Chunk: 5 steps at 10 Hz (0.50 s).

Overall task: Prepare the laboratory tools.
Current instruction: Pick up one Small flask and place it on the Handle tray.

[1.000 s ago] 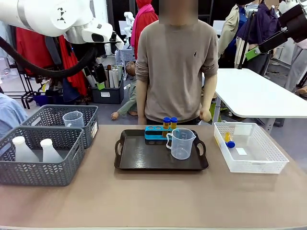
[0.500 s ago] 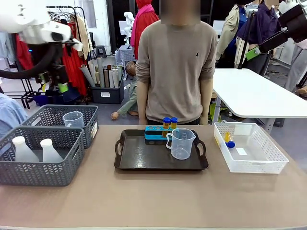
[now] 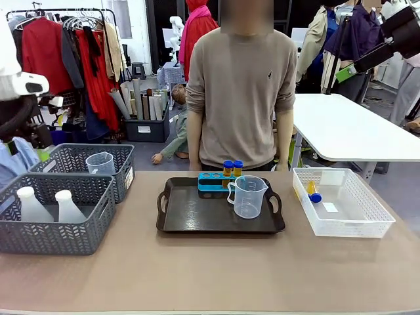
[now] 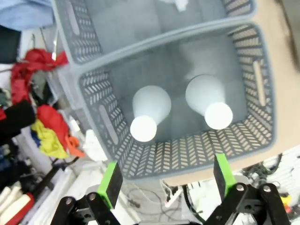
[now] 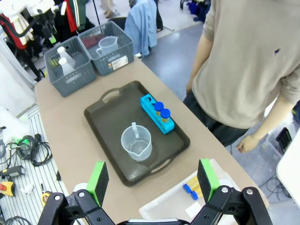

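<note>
Above 2 flasks (image 4: 151, 107), left end effector (image 4: 167, 179) points down, spread.

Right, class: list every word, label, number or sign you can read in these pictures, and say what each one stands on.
Nothing here is legible.
White label on the far grey mesh basket: print too small to read.
Clear plastic handled measuring beaker on the dark tray: any scale marks too faint to read.
Small dark emblem on the person's beige sweater: a mark, no letters to be made out.
</note>
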### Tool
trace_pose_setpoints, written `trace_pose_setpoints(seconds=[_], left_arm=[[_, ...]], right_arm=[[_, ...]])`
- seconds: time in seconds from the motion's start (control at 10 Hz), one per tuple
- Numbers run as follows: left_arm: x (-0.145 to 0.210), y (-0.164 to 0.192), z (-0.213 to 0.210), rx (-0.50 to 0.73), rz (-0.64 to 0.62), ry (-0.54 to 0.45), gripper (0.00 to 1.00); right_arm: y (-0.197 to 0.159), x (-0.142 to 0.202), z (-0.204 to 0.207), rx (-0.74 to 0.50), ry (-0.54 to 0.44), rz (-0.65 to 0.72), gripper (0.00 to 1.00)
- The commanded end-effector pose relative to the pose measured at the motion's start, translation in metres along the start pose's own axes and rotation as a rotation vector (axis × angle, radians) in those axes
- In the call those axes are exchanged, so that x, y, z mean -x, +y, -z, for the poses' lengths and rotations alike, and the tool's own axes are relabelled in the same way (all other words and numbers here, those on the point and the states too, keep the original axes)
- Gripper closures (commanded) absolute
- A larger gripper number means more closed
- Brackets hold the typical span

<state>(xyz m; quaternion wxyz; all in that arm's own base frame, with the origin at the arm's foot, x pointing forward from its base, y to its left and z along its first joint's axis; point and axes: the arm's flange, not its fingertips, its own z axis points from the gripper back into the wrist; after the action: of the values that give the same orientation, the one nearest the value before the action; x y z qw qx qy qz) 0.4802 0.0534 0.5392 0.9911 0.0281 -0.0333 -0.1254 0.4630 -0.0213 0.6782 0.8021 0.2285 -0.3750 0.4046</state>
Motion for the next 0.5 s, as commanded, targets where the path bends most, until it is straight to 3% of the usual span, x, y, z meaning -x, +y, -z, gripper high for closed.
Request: trace_pose_setpoints(seconds=[0.0, 0.2, 0.4], left_arm=[[0.003, 0.004, 0.014, -0.018, -0.066, -0.016, 0.00], [-0.013, -0.010, 0.017, -0.018, -0.042, -0.022, 0.00], [0.002, 0.009, 0.018, 0.001, -0.044, 0.005, 0.00]], right_arm=[[0.002, -0.002, 0.000, -0.007, -0.009, -0.003, 0.00], [0.002, -0.002, 0.000, -0.007, -0.009, -0.003, 0.00], [0.002, -0.002, 0.000, -0.007, -0.009, -0.003, 0.00]])
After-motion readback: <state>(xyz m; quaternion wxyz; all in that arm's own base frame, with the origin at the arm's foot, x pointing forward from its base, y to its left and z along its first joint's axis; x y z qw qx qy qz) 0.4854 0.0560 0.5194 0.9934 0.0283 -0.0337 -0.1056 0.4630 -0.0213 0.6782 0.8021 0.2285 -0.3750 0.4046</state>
